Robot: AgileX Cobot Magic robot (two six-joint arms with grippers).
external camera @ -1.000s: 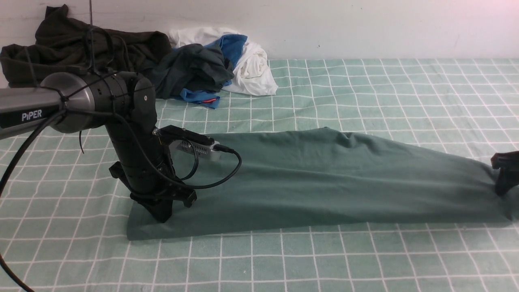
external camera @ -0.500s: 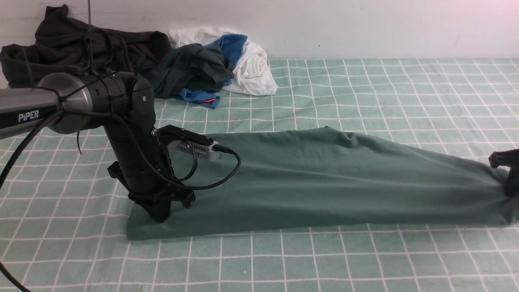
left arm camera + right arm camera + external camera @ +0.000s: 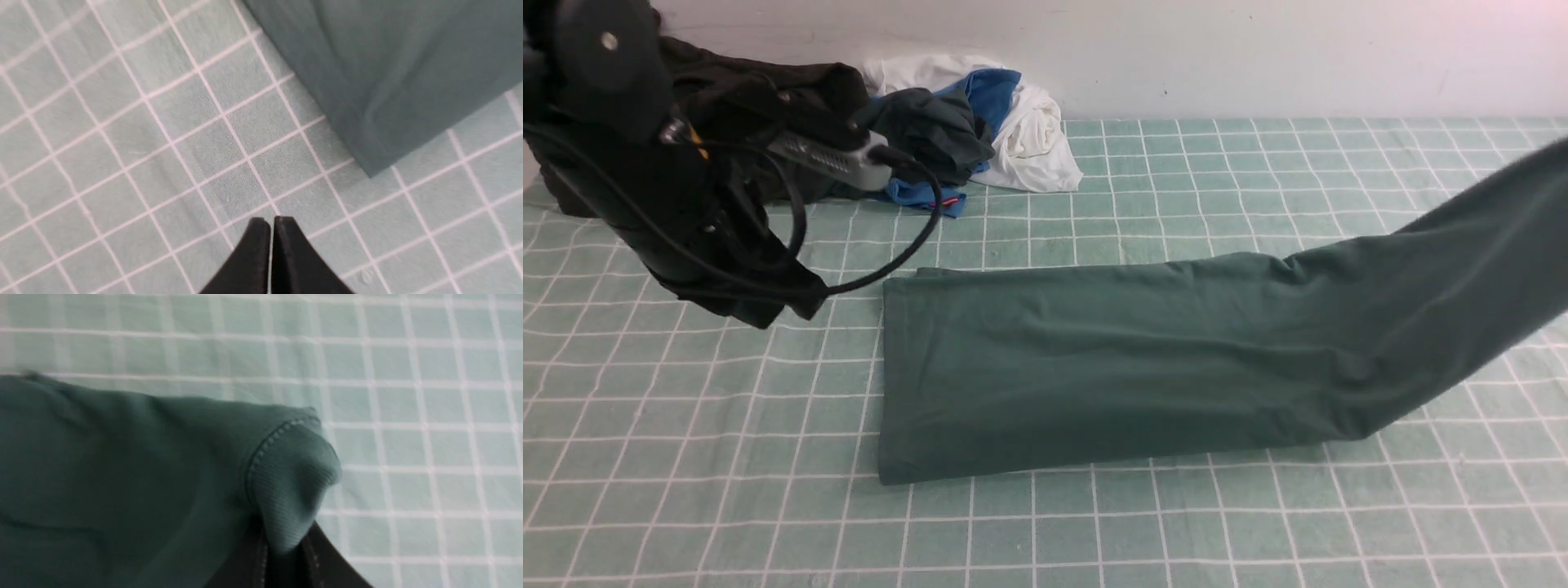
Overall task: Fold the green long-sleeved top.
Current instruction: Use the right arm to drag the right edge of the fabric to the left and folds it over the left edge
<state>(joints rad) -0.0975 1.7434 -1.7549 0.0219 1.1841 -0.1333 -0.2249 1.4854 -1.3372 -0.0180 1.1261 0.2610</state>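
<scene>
The green long-sleeved top [image 3: 1094, 359] lies as a long folded band across the checked cloth [image 3: 1176, 188]. Its right end rises off the cloth toward the frame's right edge. In the right wrist view my right gripper [image 3: 284, 547] is shut on a ribbed cuff [image 3: 294, 477] of the top [image 3: 122, 477], which hangs above the cloth. That gripper is outside the front view. My left gripper [image 3: 776, 310] hovers left of the top's left end, apart from it. In the left wrist view it [image 3: 271, 220] is shut and empty over bare cloth, a corner of the top [image 3: 388, 61] beyond it.
A heap of clothes lies at the back left against the wall: a very dark olive-black garment [image 3: 752, 90], a dark grey-green one [image 3: 923, 131], a blue one [image 3: 992, 90] and a white one [image 3: 1033, 139]. My raised left arm and its cable stand before the heap.
My left gripper has lifted off the top's left end and swung up and back to the left. The right gripper has shut on the cuff and raised the right end; the top slid right.
</scene>
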